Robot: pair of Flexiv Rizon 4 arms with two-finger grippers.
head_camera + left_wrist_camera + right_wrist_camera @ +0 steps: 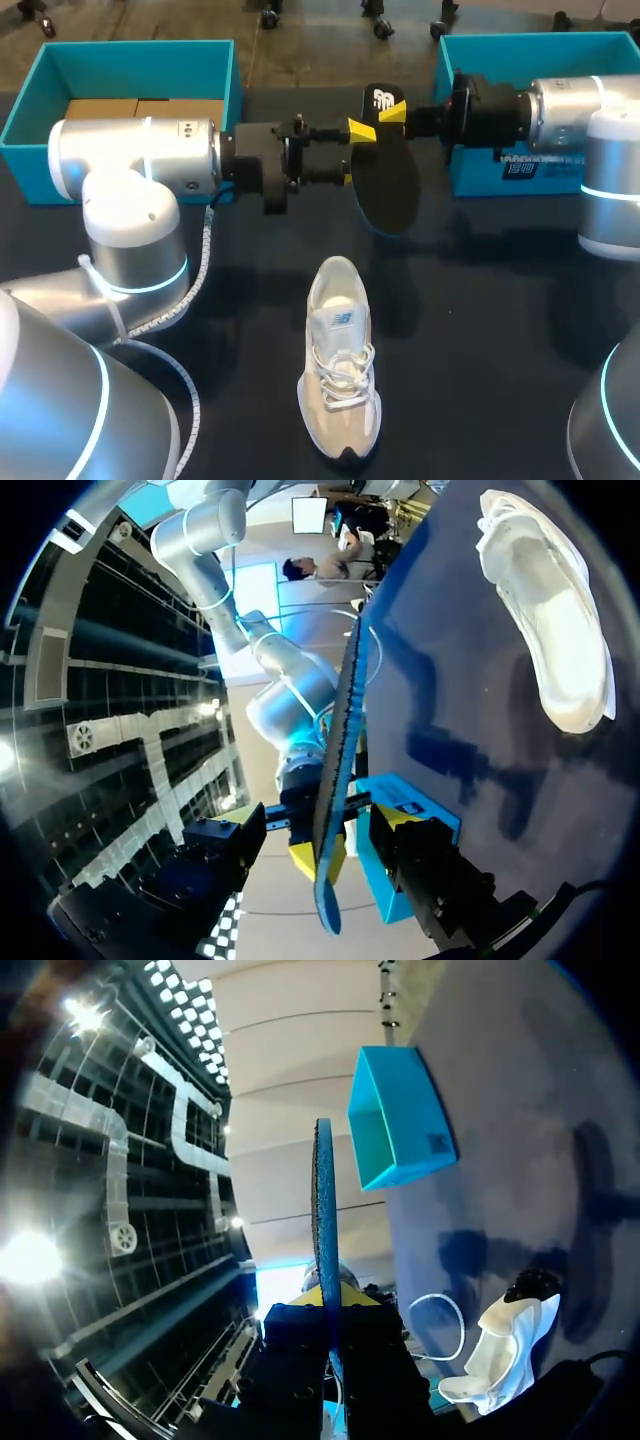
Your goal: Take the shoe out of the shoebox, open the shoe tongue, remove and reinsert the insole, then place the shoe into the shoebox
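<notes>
Matt black insole (388,185), white mesh-cloth shoe (340,370), matt teal card boxes (130,65), smooth silver arms (130,155), dark matt table (480,330).

Head cam: high behind, looks down on table (480,330). Wrist cams: close, edge-on to insole (335,780); all share shoe (340,370).

Table (490,330): dark matte surface, plain, with soft shadows across its middle. Brown cardboard (140,108): lies flat inside the open teal box (130,50) at the surface's far-left corner, two panels meeting at a seam.
</notes>
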